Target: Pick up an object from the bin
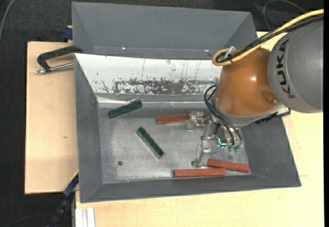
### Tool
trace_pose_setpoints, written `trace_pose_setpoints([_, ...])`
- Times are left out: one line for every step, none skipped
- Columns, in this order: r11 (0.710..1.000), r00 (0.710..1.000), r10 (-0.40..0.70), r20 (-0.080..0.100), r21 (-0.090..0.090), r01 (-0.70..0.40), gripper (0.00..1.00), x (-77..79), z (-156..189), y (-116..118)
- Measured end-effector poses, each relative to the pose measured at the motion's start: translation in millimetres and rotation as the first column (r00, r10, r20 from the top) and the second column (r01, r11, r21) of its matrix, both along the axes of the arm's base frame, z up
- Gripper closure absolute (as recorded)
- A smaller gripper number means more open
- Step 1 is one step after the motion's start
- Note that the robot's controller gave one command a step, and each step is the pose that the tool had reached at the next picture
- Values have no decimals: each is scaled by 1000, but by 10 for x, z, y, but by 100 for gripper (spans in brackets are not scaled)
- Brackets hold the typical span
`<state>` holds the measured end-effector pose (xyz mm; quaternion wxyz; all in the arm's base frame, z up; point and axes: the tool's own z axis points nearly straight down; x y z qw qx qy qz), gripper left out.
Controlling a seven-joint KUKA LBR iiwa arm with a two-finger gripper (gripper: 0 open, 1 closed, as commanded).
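Guessing approach step: pincer (205, 155) low by the lower-right red bar (229, 166), open or closed I can't tell; next needs straddling it.

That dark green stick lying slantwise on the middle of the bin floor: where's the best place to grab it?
Probably at its middle, pinched across the narrow width, coming straight down from above. The dark green stick lies flat on the bin floor, long and thin, with bare floor along both long sides, so a centred grip should keep it level.
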<state>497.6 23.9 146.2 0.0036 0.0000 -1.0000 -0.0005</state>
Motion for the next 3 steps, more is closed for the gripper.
trace_pose_setpoints([996, 996, 89, 2, 2, -89, 0, 210, -798, 530])
trace_pose_setpoints([994, 994, 106, 15, 3, -106, 0, 390, -752, 1067])
trace_pose_setpoints([913, 913, 408, 14, -1, -408, 0, 479, -575, 1165])
